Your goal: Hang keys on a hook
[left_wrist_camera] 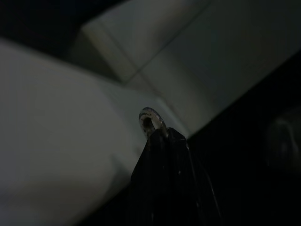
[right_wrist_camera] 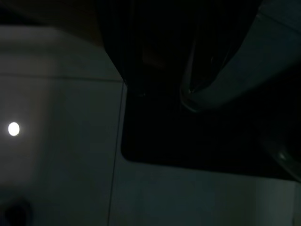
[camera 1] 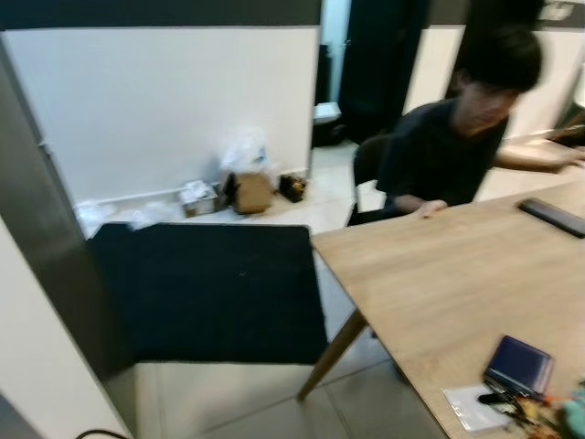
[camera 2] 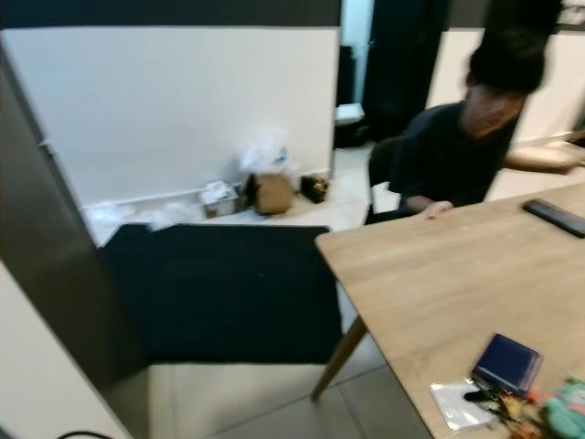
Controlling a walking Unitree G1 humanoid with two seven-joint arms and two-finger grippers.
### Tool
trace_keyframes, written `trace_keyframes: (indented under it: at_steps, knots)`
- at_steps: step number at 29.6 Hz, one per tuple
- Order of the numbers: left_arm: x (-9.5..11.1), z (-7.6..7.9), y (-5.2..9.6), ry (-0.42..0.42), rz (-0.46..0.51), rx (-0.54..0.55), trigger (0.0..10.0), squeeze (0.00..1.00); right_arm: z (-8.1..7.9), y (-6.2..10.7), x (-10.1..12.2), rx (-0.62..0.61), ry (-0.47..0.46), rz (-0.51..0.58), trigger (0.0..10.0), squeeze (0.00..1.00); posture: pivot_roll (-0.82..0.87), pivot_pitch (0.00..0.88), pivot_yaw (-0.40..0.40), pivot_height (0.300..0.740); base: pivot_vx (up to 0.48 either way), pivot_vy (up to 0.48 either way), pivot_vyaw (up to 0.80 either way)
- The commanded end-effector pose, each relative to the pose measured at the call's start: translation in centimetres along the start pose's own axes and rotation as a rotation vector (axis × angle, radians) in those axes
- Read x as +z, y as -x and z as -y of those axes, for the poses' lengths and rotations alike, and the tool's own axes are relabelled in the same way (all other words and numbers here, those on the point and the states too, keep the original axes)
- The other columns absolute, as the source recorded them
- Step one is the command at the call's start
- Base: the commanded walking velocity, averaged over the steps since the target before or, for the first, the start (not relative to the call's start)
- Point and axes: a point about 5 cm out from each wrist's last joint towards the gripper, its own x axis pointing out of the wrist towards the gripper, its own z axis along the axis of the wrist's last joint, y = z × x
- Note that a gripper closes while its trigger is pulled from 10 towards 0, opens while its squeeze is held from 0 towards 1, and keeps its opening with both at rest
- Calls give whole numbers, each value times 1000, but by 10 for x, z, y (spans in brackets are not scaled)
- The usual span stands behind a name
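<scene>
Stretching across the right, the wooden desk [camera 1: 457,274] carries a dark blue wallet at its near right corner; the keys are in the left pincer. Whether the right pincer is open, I cannot tell.

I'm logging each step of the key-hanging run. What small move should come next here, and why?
Probably a turn to the left, away from the wooden table: the keys are in the left pincer. A dark blue wallet lies on the table, low at the right edge of the head views. A person sits at the far side.
</scene>
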Motion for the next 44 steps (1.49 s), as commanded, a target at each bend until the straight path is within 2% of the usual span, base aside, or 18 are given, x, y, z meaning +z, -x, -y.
trace_keyframes:
  at_steps: [1,5,7,44]
  knots:
    - [-3,-3,0,3,-13,9,10000,0,-3,1,-4,5,0,-16,10000,0,101,87,-10,740,0,0,781]
    - [-4,-2,1,2,-16,8,10000,0,-3,1,-4,5,1,-14,10000,0,100,87,-9,740,0,0,734]
    - [-5,-2,1,2,-20,5,10000,0,-3,1,-4,-2,-19,-9,10000,0,100,87,-8,740,0,0,0]
    - [-6,1,1,12,-14,-13,10000,0,0,0,-1,-5,-10,-2,10000,0,99,84,-14,740,0,0,0]
